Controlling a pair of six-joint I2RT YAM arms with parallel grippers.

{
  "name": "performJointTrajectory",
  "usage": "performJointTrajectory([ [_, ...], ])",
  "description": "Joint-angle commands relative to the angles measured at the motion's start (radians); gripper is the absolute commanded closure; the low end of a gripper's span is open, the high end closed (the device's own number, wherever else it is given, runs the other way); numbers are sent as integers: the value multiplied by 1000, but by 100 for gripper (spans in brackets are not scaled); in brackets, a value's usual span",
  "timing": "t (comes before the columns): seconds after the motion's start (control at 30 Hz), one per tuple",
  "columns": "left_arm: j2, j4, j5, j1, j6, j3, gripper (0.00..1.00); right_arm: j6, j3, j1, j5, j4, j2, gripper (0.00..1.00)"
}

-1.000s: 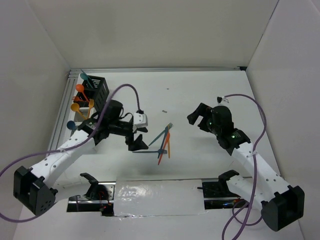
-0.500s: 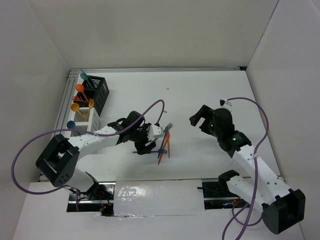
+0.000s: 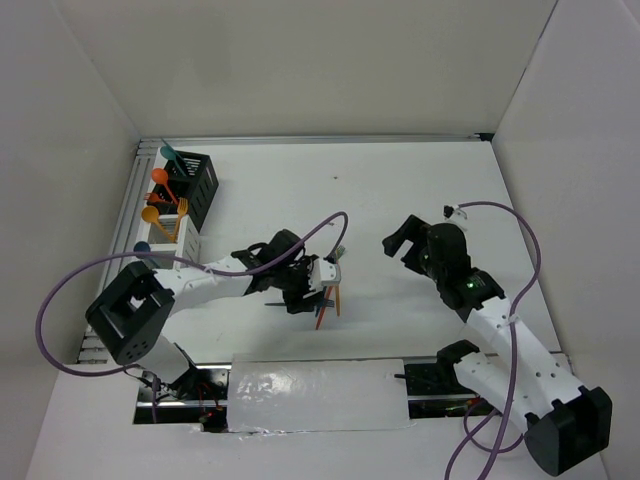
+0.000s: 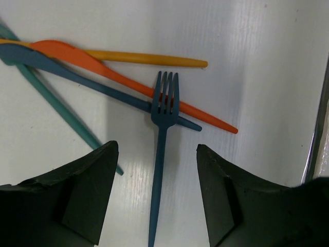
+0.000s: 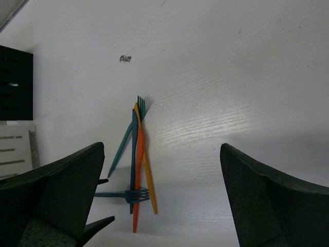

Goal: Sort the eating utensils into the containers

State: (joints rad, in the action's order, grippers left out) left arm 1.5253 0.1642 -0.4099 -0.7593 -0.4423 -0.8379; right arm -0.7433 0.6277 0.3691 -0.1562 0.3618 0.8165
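Dark blue plastic fork (image 4: 163, 110) lies flat on the smooth white counter (image 4: 267, 77), its slim handle between the wide-apart jaws of the left pincer (image 4: 156, 154), which grips nothing. The fork's tines cross an orange handle (image 4: 205, 117) and a blue handle (image 4: 113, 92), so closing on it might drag those along, or the thin fork could slip. Right pincer (image 5: 160, 154) hangs released, well to the right. Ribbed black caddy (image 3: 200, 180) and white caddy (image 3: 186, 236) stand far left.

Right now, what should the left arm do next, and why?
Probably lower the left end effector and close it on the dark blue fork. The fork's handle lies between the open jaws, and its tines rest on top of the orange utensil, so it looks free to lift.
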Motion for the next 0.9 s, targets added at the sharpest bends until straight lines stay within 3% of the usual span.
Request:
performJointTrajectory([
  [0.0, 33, -63, -36, -20, -21, -18, 26, -7, -2, -7, -34, 9, -22, 0],
  [0.7, 131, -146, 71, -43, -39, 48, 41, -5, 17, -6, -81, 86, -106, 0],
  [0.87, 151, -138, 66, -58, -32, 51, 62, -13, 17, -7, -91, 107, -137, 0],
])
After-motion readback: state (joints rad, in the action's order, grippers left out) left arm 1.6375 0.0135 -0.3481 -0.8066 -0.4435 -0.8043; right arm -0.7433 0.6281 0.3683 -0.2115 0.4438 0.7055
